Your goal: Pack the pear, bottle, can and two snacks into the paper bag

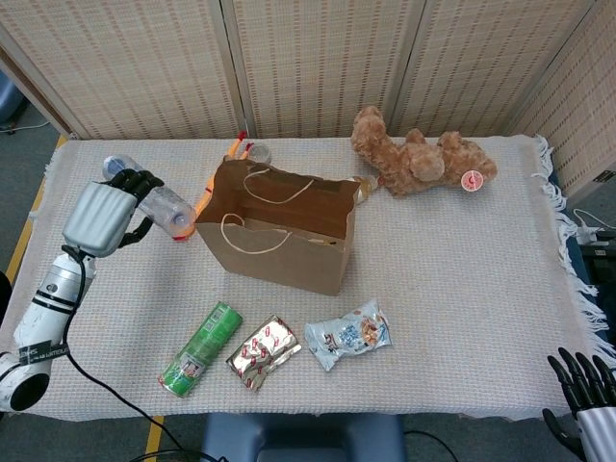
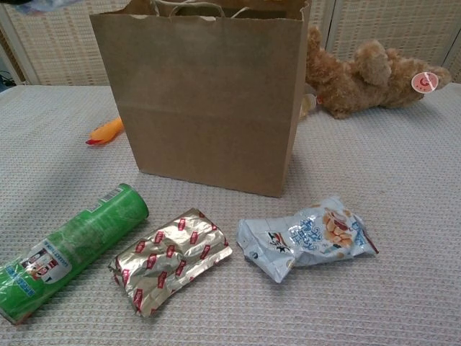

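My left hand [image 1: 104, 210] grips a clear plastic bottle [image 1: 164, 205] in the air, just left of the open brown paper bag [image 1: 279, 231]. In the chest view only a sliver of the bottle [image 2: 43, 6] shows at the top left edge, beside the paper bag [image 2: 209, 101]. A green can [image 1: 201, 347] [image 2: 68, 249] lies on its side in front of the bag. Next to it lie a gold foil snack [image 1: 263, 351] [image 2: 171, 258] and a pale blue snack pack [image 1: 348, 334] [image 2: 306, 236]. My right hand [image 1: 580, 385] hangs at the bottom right corner, off the table, its fingers pointing forward and holding nothing.
A brown teddy bear [image 1: 419, 162] [image 2: 364, 72] lies behind the bag on the right. A yellow rubber chicken [image 1: 207, 197] [image 2: 106, 131] lies at the bag's left rear. The woven tablecloth [image 1: 462, 269] covers the table; folding screens stand behind it.
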Tool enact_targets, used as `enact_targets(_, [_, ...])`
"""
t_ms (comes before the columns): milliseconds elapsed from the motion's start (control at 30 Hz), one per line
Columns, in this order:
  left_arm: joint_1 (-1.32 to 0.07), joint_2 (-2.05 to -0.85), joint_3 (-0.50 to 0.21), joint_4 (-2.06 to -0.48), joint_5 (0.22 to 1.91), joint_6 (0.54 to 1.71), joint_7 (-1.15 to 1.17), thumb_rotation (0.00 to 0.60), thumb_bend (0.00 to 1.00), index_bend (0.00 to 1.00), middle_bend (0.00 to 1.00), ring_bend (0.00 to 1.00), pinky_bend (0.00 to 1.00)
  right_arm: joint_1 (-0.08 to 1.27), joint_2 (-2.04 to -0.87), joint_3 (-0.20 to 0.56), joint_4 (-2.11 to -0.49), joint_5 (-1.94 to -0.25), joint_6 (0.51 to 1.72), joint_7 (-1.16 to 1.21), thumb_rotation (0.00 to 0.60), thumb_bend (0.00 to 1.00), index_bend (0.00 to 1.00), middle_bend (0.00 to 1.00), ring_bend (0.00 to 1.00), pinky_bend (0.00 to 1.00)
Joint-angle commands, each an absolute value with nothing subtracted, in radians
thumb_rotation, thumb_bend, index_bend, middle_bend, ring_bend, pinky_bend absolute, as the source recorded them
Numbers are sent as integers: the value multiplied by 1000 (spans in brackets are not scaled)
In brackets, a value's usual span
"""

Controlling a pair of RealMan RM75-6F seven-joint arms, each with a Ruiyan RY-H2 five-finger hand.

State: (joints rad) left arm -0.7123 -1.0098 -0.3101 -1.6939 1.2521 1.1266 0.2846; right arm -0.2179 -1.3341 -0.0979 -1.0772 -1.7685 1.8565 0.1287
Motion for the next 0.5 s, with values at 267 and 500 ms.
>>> enact_targets(267, [-806, -1052, -381, -1887, 1209, 1160, 402, 600, 633, 647, 652, 578, 683, -217, -1332, -98, -1079, -1764, 1852, 136, 600, 231, 0, 0, 0, 0])
enact_targets(500, [-826, -1087, -368, -1963, 1232, 1173, 449, 600, 633, 646, 651, 578, 686, -218, -1333, -98, -1075, -1762, 1852, 142, 600, 231, 0, 0, 0, 0])
